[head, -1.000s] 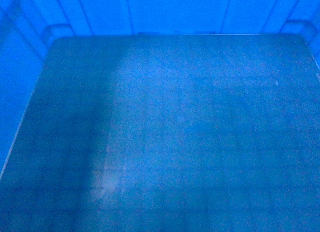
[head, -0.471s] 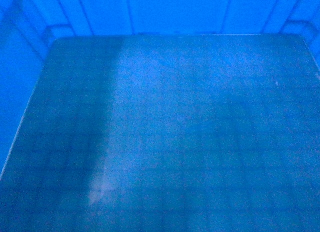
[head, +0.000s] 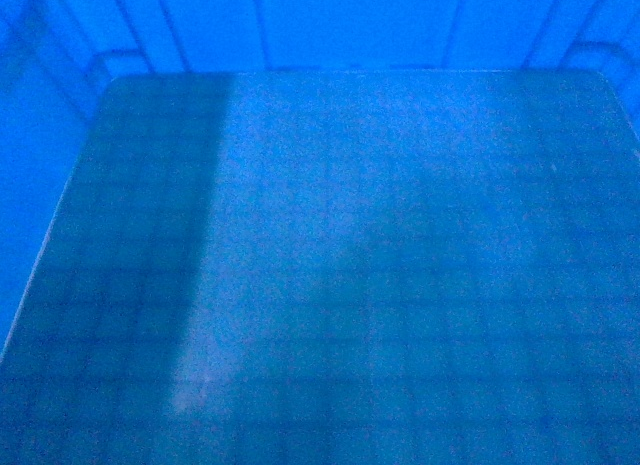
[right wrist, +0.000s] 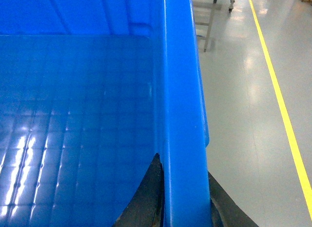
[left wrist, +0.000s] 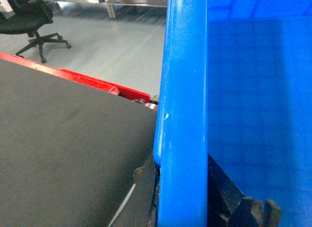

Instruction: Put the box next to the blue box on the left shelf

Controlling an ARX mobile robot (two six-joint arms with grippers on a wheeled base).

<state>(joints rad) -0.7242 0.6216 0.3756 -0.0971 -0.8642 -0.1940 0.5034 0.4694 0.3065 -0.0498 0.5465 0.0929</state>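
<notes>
The light patch on the box (head: 400,235) floor has widened; left gripper (left wrist: 183,188) and right gripper (right wrist: 183,197) each clamp a side rim.

1 blue box (head: 330,265) visible, filling the head view and showing in both wrist views; 2 grippers, left gripper (left wrist: 195,197) and right gripper (right wrist: 183,197), each with 2 dark fingers straddling a box rim, one finger inside the wall and one outside. Left wrist view also has 1 black office chair (left wrist: 29,19), 1 dark flat surface (left wrist: 63,158) with 1 red edge strip (left wrist: 97,83) beside the box. Right wrist view: 1 yellow floor line (right wrist: 280,100), 1 metal frame leg set (right wrist: 209,22) at top.
</notes>
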